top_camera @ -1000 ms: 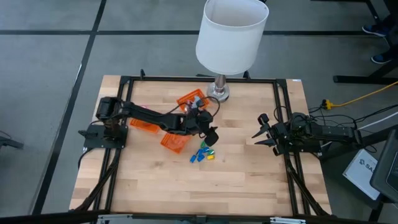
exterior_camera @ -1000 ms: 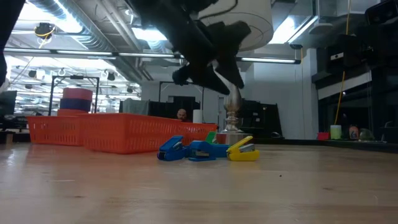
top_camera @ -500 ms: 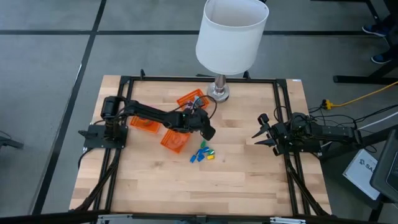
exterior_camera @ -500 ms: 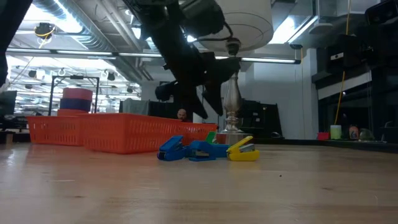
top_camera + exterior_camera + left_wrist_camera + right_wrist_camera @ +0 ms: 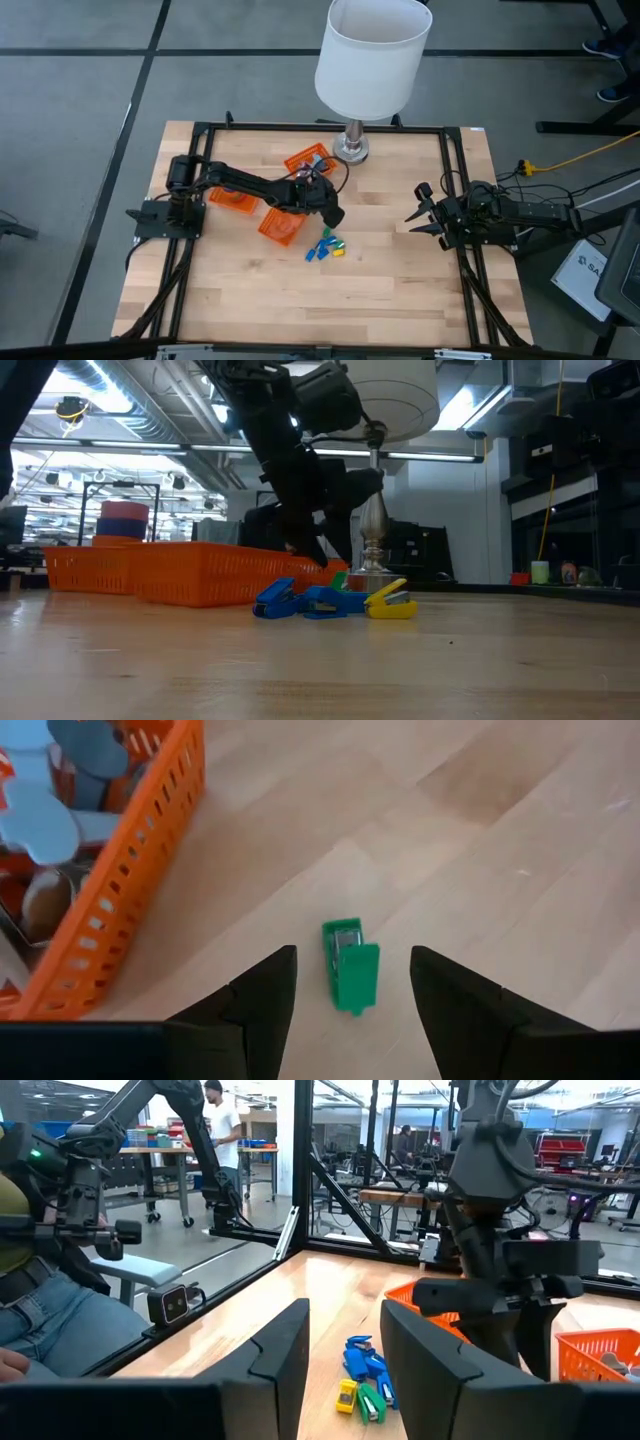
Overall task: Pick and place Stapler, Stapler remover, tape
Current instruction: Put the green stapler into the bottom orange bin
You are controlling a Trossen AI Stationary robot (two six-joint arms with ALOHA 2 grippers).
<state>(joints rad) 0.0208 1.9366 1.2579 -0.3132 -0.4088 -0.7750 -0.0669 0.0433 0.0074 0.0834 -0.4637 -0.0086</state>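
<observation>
the wooden table [image 5: 400, 290] carries a lamp with a white shade [image 5: 352, 146] at its far edge, near the middle. three orange mesh baskets sit left of centre: one [image 5: 306, 162] just beside the lamp base, one [image 5: 232, 200] farther left, one [image 5: 280, 227] nearer the front. a cluster of small blue, green and yellow angular pieces [image 5: 327, 247] lies just right of the front basket, around the table's centre. the left gripper [image 5: 333, 216] hangs over the gap between that basket and the cluster, above a small green stapler piece [image 5: 350, 964] lying on bare wood beside the basket wall. the right gripper [image 5: 418, 216] sits at the table's right side, well apart from the cluster.
</observation>
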